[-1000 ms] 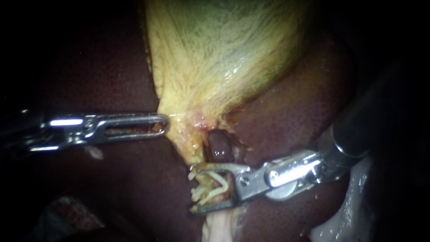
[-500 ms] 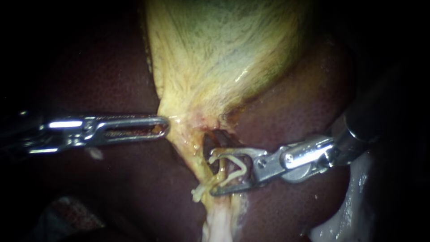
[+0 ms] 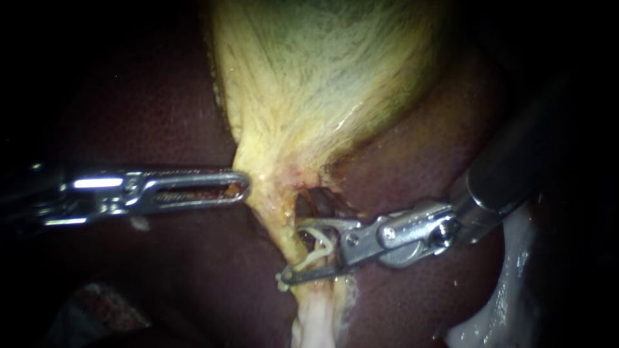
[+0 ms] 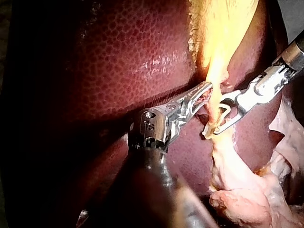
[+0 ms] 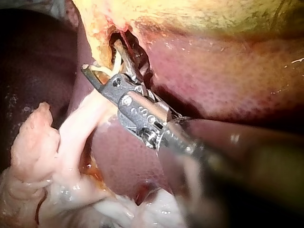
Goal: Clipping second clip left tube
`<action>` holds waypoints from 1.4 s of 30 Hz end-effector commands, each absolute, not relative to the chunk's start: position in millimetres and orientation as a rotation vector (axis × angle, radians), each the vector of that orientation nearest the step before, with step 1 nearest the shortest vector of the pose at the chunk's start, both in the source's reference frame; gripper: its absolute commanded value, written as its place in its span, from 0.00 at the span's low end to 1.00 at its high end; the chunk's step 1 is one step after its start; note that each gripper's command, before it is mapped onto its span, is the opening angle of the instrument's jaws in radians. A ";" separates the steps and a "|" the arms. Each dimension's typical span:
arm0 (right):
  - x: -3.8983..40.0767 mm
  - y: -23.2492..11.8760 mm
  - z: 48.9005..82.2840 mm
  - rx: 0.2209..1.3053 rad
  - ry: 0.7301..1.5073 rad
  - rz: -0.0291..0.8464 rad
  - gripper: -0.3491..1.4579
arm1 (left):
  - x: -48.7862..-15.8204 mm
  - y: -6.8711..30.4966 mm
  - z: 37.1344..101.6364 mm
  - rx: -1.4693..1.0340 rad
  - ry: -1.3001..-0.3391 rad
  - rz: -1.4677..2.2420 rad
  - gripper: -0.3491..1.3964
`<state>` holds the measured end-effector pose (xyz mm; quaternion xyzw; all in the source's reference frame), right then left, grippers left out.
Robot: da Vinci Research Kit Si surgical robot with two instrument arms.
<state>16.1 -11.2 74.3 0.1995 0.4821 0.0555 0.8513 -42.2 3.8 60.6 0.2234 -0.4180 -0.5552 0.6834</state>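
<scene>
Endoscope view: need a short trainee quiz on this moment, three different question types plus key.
1. True or false: the right instrument carries the open white plastic clip in its end effector.
2. The left instrument's end effector is: A open, holding nothing; B shut on the yellow-green gallbladder's edge; C shut on the clip.
3. Fill in: the clip, not yet closed, lies across the pale yellowish ___ below the gallbladder.
Key: 1 true; 2 B; 3 tube.
</scene>
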 end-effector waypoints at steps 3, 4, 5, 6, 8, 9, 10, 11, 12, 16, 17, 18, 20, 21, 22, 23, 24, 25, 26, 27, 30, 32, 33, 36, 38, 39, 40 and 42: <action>16.5 -11.5 74.6 0.426 1.000 0.114 0.51 | -42.4 3.7 60.6 0.503 -0.937 -1.244 0.00; 16.6 -11.6 74.7 0.431 0.995 0.110 0.51 | -42.4 3.7 60.6 0.503 -0.937 -1.245 0.00; 16.7 -11.7 74.7 0.434 0.987 0.105 0.51 | -42.4 3.7 60.6 0.502 -0.937 -1.245 0.00; 16.7 -11.8 74.8 0.437 0.982 0.101 0.50 | -42.5 3.8 60.6 0.502 -0.937 -1.245 0.00; 16.7 -11.9 74.9 0.443 0.972 0.093 0.49 | -42.5 3.8 60.6 0.502 -0.937 -1.245 0.00; 16.7 -12.0 74.9 0.451 0.969 0.095 0.49 | -42.5 3.8 60.6 0.502 -0.937 -1.245 0.00; 16.7 -12.0 75.0 0.454 0.967 0.092 0.48 | -42.5 3.8 60.6 0.502 -0.936 -1.245 0.00; 16.7 -12.1 74.9 0.454 0.967 0.092 0.48 | -42.6 3.8 60.6 0.502 -0.936 -1.245 0.00; 16.7 -12.1 74.9 0.454 0.967 0.091 0.47 | -42.6 3.8 60.6 0.502 -0.936 -1.245 0.00; 16.7 -12.2 74.8 0.460 0.968 0.087 0.44 | -42.6 3.8 60.6 0.505 -0.937 -1.244 0.00; 16.8 -12.3 74.7 0.469 0.970 0.083 0.42 | -42.7 3.8 60.6 0.505 -0.937 -1.244 0.00; 16.8 -12.3 74.6 0.475 0.971 0.080 0.40 | -42.7 3.8 60.6 0.505 -0.937 -1.244 0.00; 16.8 -12.3 74.4 0.482 0.972 0.077 0.34 | -42.7 3.8 60.6 0.505 -0.937 -1.244 0.00; 16.8 -12.3 74.3 0.485 0.973 0.075 0.30 | -42.7 3.8 60.6 0.505 -0.937 -1.244 0.00; 16.8 -12.2 74.1 0.489 0.972 0.081 0.27 | -42.7 3.8 60.6 0.505 -0.937 -1.244 0.00; 16.8 -12.2 73.9 0.498 0.968 0.098 0.21 | -42.7 3.8 60.6 0.505 -0.937 -1.244 0.00; 16.8 -12.1 73.7 0.505 0.966 0.109 0.17 | -42.7 3.8 60.6 0.505 -0.937 -1.244 0.00; 16.8 -12.0 73.6 0.509 0.964 0.115 0.14 | -42.7 3.8 60.6 0.505 -0.937 -1.244 0.00; 16.8 -11.9 73.4 0.515 0.962 0.126 0.09 | -42.7 3.8 60.6 0.505 -0.937 -1.244 0.00; 16.7 -11.8 73.2 0.530 0.952 0.153 0.01 | -42.7 3.8 60.6 0.505 -0.937 -1.244 0.00; 16.7 -11.7 73.0 0.543 0.942 0.167 0.00 | -42.7 3.8 60.6 0.505 -0.937 -1.244 0.00; 16.7 -11.7 73.0 0.543 0.933 0.165 0.00 | -42.7 3.8 60.6 0.505 -0.937 -1.244 0.00; 16.7 -11.8 73.1 0.546 0.928 0.161 0.00 | -42.7 3.8 60.6 0.505 -0.937 -1.244 0.00; 16.7 -11.9 73.2 0.548 0.925 0.158 0.00 | -42.8 3.8 60.6 0.504 -0.937 -1.244 0.00; 16.7 -11.9 73.3 0.551 0.924 0.163 0.00 | -42.8 3.8 60.6 0.504 -0.937 -1.244 0.00; 16.7 -11.9 73.3 0.554 0.924 0.162 0.00 | -42.8 3.8 60.6 0.504 -0.937 -1.244 0.00; 16.6 -11.9 73.3 0.554 0.924 0.161 0.00 | -42.8 3.8 60.7 0.504 -0.937 -1.244 0.00; 16.6 -11.9 73.3 0.557 0.922 0.159 0.00 | -42.9 3.8 60.7 0.504 -0.937 -1.245 0.00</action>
